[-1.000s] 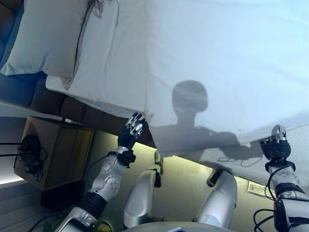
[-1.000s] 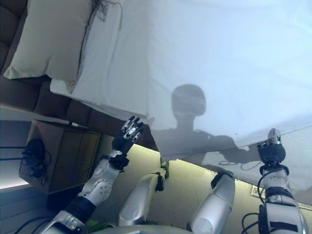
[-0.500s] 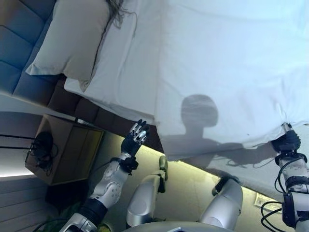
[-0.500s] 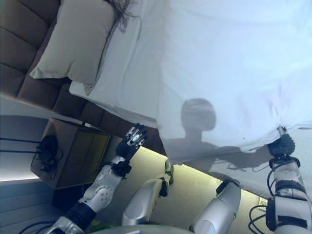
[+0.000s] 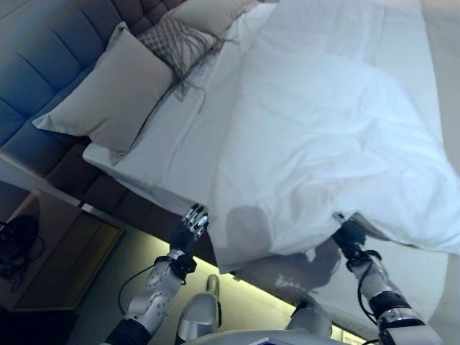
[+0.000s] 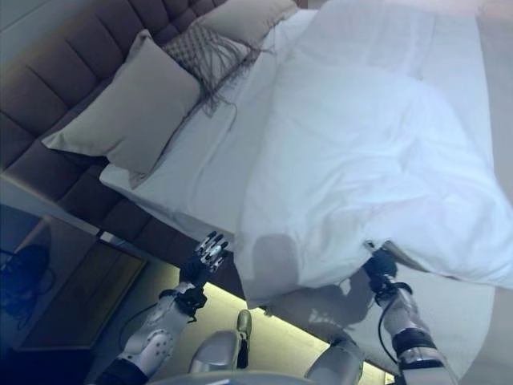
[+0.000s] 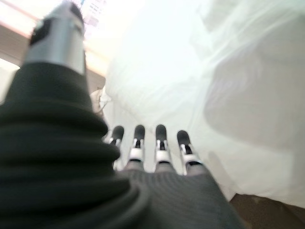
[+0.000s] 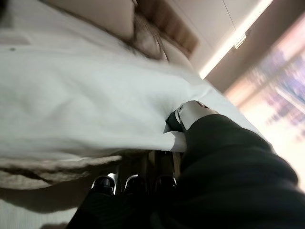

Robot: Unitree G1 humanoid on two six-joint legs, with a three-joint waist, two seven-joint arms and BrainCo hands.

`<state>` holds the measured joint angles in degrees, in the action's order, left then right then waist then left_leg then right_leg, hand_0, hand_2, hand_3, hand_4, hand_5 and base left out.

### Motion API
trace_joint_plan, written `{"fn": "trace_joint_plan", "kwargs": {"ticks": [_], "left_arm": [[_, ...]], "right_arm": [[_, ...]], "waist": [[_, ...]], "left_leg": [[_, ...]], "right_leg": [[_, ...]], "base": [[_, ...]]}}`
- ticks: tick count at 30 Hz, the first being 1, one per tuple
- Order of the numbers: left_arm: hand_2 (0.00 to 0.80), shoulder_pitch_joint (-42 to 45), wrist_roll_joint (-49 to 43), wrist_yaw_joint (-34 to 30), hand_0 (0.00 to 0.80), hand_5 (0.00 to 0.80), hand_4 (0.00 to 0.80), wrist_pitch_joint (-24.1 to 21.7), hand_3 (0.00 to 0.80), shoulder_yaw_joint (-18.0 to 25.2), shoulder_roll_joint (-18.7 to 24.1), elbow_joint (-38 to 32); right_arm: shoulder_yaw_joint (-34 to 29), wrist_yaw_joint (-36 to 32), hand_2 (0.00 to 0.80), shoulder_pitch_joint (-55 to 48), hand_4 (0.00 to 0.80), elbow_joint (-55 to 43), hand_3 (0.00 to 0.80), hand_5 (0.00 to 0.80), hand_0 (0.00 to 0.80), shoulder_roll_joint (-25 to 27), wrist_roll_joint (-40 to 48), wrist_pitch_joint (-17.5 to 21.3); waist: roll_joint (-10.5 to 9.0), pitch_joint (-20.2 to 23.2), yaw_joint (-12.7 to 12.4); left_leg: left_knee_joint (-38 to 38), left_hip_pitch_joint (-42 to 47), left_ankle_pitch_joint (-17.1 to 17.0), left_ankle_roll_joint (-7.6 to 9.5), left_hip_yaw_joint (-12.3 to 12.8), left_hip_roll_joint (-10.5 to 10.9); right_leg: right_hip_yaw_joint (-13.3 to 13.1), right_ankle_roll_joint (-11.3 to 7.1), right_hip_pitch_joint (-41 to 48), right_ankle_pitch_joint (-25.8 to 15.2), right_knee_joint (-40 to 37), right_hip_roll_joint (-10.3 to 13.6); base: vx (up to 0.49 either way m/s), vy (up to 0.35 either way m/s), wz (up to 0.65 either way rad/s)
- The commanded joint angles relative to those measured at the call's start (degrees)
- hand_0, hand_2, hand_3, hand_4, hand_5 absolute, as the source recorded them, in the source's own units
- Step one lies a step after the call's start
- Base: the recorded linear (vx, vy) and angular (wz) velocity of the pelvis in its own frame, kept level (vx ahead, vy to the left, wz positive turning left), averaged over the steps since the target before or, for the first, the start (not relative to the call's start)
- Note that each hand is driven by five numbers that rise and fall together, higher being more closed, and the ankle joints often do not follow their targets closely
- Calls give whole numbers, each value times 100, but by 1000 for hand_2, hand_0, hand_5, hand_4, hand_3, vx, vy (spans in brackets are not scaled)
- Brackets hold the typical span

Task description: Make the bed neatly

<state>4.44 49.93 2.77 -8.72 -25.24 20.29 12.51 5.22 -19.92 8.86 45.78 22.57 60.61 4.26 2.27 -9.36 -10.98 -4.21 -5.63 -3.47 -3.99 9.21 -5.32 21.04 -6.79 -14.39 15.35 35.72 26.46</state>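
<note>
Right hand (image 5: 350, 234) pinches the duvet (image 5: 323, 151) edge, thumb over cloth. Left hand (image 5: 191, 224), fingers straight, empty, sits just beside the duvet's headboard-side corner.

The white blanket (image 5: 323, 165) is soft, smooth cloth with wrinkles. The pillow (image 5: 108, 97) is matt cloth. The headboard (image 5: 43, 65) looks padded and soft.

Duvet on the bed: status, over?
Right hand pinching the white duvet edge. Left hand open, off the cloth. Duvet rumpled. Nothing in the way.
</note>
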Motion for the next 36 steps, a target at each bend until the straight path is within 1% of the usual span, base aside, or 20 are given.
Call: {"fn": "trace_joint_plan", "kwargs": {"ticks": [1, 4, 6, 7, 9, 10, 11, 12, 13, 14, 15, 16, 17, 18, 21, 24, 27, 31, 33, 36], "left_arm": [[0, -144, -573, 125, 0, 0, 0, 64, 0, 458, 188, -376], [0, -116, -1179, 302, 0, 0, 0, 151, 0, 474, 222, -339], [0, -133, -2200, 653, 0, 0, 0, 191, 0, 403, 334, -286], [0, -169, -2564, 765, 0, 0, 0, 270, 0, 347, 404, -270], [0, -246, -2840, 876, 0, 0, 0, 402, 0, 268, 510, -230], [0, -303, -3120, 932, 0, 0, 0, 456, 0, 232, 545, -216], [0, -386, -3550, 1101, 0, 0, 0, 499, 0, 145, 594, -207], [0, -421, -3734, 1212, 0, 0, 0, 529, 0, 91, 614, -209], [0, -512, -4250, 1452, 0, 0, 0, 613, 0, -13, 661, -231], [0, -557, -4542, 1637, 0, 0, 0, 643, 0, -73, 691, -234], [0, -653, -5277, 1833, 0, 0, 0, 726, 0, -166, 728, -239], [0, -707, -5498, 1896, 0, 0, 0, 772, 0, -221, 747, -238], [0, -846, -5952, 1997, 0, 0, 0, 986, 0, -347, 754, -203], [0, -967, -6163, 2033, 0, 0, 0, 1163, 0, -455, 729, -152], [0, -1240, -6310, 2040, 0, 0, 0, 1585, 0, -736, 613, 76], [0, -1445, -6414, 2032, 0, 0, 0, 1725, 0, -975, 416, 243], [0, -1655, -6449, 2026, 0, 0, 0, 2009, 0, -1303, 189, 390], [0, -1853, -5949, 2040, 0, 0, 0, 2243, 0, -1503, -32, 632], [0, -1901, -5690, 2067, 0, 0, 0, 2254, 0, -1566, -133, 718], [0, -2033, -5588, 2037, 0, 0, 0, 2158, 0, -1701, -304, 766]], "right_arm": [[181, 120, 800, 285, 800, -825, 800, 800, 800, -319, -373, 153], [505, 435, 800, 301, 800, -1191, 800, 800, 800, -500, -526, 80], [711, 623, 800, 360, 800, -1318, 800, 800, 800, -616, -595, 49], [823, 744, 800, 408, 800, -1381, 800, 800, 800, -677, -617, 49], [1006, 939, 800, 470, 800, -1490, 800, 800, 800, -769, -576, 49], [1072, 1026, 800, 482, 800, -1516, 800, 800, 800, -815, -524, 53], [1123, 1094, 800, 482, 800, -1509, 800, 800, 800, -864, -490, 84], [1144, 1122, 800, 472, 800, -1505, 800, 800, 800, -881, -477, 106], [1195, 1229, 800, 452, 800, -1495, 800, 800, 800, -920, -388, 172], [1197, 1258, 800, 436, 800, -1496, 800, 800, 800, -929, -324, 186], [1201, 1292, 800, 421, 800, -1495, 800, 800, 800, -945, -222, 235], [1195, 1289, 800, 412, 800, -1491, 800, 800, 800, -953, -198, 253], [1176, 1303, 800, 409, 800, -1496, 800, 800, 800, -958, -137, 268], [1162, 1292, 800, 411, 800, -1497, 800, 800, 800, -951, -92, 250], [1114, 1268, 800, 402, 800, -1536, 800, 800, 800, -923, -51, 219], [1068, 1241, 800, 369, 800, -1595, 800, 800, 800, -913, -52, 175], [1019, 1229, 800, 390, 800, -1697, 800, 800, 800, -893, -89, 115], [991, 1319, 800, 522, 800, -1778, 800, 800, 800, -908, -40, 36], [995, 1408, 800, 585, 800, -1837, 800, 800, 800, -946, -80, -42], [1023, 1597, 800, 794, 800, -1910, 800, 800, 800, -968, -158, -201]], "waist": [[-285, -51, -274], [-323, 19, -311], [-332, 76, -331], [-342, 118, -336], [-346, 181, -338], [-351, 207, -330], [-349, 231, -311], [-347, 237, -306], [-351, 260, -299], [-356, 271, -293], [-368, 289, -276], [-372, 293, -268], [-394, 315, -230], [-412, 330, -194], [-460, 352, -89], [-501, 367, 6], [-562, 316, 115], [-607, 267, 166], [-614, 250, 181], [-589, 184, 197]], "left_leg": [[-704, 334, 661, -9, -259, -365], [-659, 499, 668, -21, -261, -374], [-619, 596, 661, -25, -247, -382], [-592, 622, 644, -33, -245, -377], [-534, 689, 621, -46, -228, -383], [-503, 728, 616, -44, -212, -382], [-473, 770, 610, -38, -197, -382], [-460, 794, 607, -39, -191, -386], [-450, 818, 601, -43, -186, -398], [-438, 839, 600, -45, -185, -407], [-419, 860, 597, -58, -179, -427], [-408, 867, 591, -66, -175, -439], [-386, 874, 578, -85, -152, -469], [-369, 883, 569, -98, -132, -490], [-341, 899, 550, -128, -94, -553], [-349, 889, 545, -138, -56, -595], [-439, 848, 552, -150, -64, -644], [-494, 788, 519, -180, -82, -713], [-499, 756, 490, -199, -90, -746], [-560, 622, 437, -238, -129, -792]], "right_leg": [[18, -688, 1141, -2386, -2597, 303], [65, -696, 1332, -2382, -2671, 278], [82, -701, 1435, -2374, -2715, 249], [80, -706, 1463, -2376, -2733, 237], [74, -716, 1517, -2370, -2759, 223], [74, -716, 1545, -2365, -2770, 212], [70, -718, 1570, -2357, -2773, 200], [70, -720, 1586, -2356, -2771, 198], [83, -728, 1611, -2357, -2774, 199], [91, -735, 1631, -2359, -2781, 197], [99, -749, 1648, -2361, -2795, 194], [106, -756, 1653, -2368, -2804, 191], [110, -779, 1650, -2388, -2833, 183], [106, -796, 1641, -2404, -2853, 178], [77, -821, 1597, -2448, -2883, 169], [54, -821, 1548, -2483, -2897, 157], [23, -821, 1449, -2516, -2818, 193], [21, -821, 1364, -2546, -2775, 209], [19, -821, 1341, -2565, -2787, 200], [28, -821, 1242, -2603, -2771, 213]], "base": [[70, -39, -2], [65, -31, 0], [65, -13, 2], [66, -6, 0], [69, -10, 0], [71, -17, -1], [62, -19, -2], [64, -31, -1], [55, -37, -2], [60, -52, -1], [38, -48, 0], [26, -79, 2], [11, -90, 0], [9, -107, 0], [8, -85, 0], [14, -98, -1], [2, -130, -2], [-13, -152, -6], [-14, -121, -4], [-64, -99, -4]]}}
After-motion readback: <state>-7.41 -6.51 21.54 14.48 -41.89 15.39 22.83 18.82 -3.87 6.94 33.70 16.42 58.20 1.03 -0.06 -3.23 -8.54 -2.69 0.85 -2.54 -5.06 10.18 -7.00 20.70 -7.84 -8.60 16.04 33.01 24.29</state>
